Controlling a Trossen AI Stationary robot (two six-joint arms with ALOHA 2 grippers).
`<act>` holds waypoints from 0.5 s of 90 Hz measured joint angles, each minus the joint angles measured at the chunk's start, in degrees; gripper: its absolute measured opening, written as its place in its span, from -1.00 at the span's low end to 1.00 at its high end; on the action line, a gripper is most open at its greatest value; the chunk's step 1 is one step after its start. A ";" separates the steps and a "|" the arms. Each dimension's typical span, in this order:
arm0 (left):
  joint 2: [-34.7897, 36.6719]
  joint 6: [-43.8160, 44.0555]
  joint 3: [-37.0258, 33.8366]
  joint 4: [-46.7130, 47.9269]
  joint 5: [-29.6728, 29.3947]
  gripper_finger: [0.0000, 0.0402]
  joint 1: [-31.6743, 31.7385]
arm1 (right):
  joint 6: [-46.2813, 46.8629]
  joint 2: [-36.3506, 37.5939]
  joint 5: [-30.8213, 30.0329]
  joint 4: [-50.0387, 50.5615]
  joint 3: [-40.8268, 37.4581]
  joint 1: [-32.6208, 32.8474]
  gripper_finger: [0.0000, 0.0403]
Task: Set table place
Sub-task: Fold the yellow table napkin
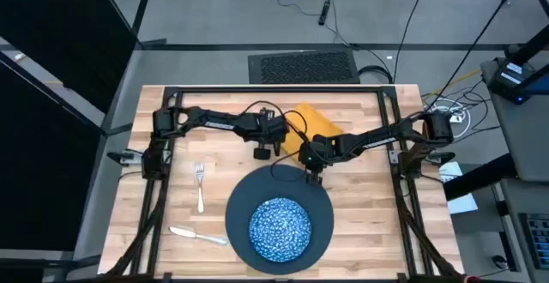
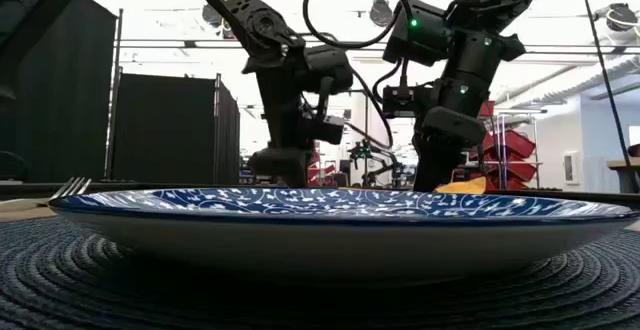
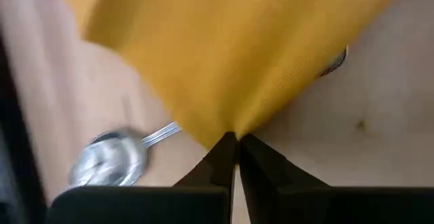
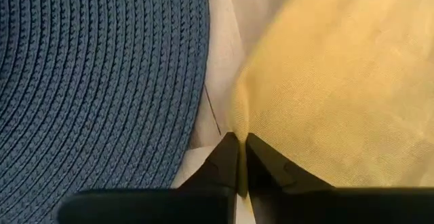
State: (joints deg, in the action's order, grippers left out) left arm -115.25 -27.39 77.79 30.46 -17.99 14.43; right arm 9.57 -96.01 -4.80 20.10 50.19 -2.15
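1. High view: blue plate (image 1: 280, 228) sits on the round placemat (image 1: 244, 199) near centre; fork (image 1: 200, 185) and knife (image 1: 196, 234) lie left.
2. Left gripper (image 3: 235, 142) and right gripper (image 4: 241, 146), both closed, each pinch the yellow napkin (image 1: 316, 123) far centre; napkin and spoon (image 3: 112, 163) remain unplaced.

Both arms reach to the table's (image 1: 360, 231) middle. The left gripper (image 1: 261, 152) and the right gripper (image 1: 312, 175) hang at the near edge of the yellow napkin (image 1: 316, 122), one at each near corner. Just beyond the right fingers lies a dark round mat (image 1: 319, 204) carrying a speckled blue plate (image 1: 280, 228). A fork (image 1: 200, 184) lies off to the left fingers' side, with a knife (image 1: 197, 234) nearer the table's front edge.
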 joint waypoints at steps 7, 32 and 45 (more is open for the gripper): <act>1.74 0.10 0.05 0.06 -0.16 -1.00 -0.27 | -0.16 1.12 0.09 0.60 -0.02 0.00 -0.99; 3.64 0.14 0.10 -1.31 -0.14 -1.00 -0.26 | -3.28 5.86 0.55 -0.07 -0.02 0.43 -0.72; 3.70 0.53 0.10 -1.81 0.35 -1.00 -0.31 | -7.58 5.93 0.67 -2.25 -0.02 0.87 -0.34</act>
State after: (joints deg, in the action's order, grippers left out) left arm -111.55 -26.85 77.89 28.65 -17.64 14.12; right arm 1.99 -90.08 -4.12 17.86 50.17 -1.28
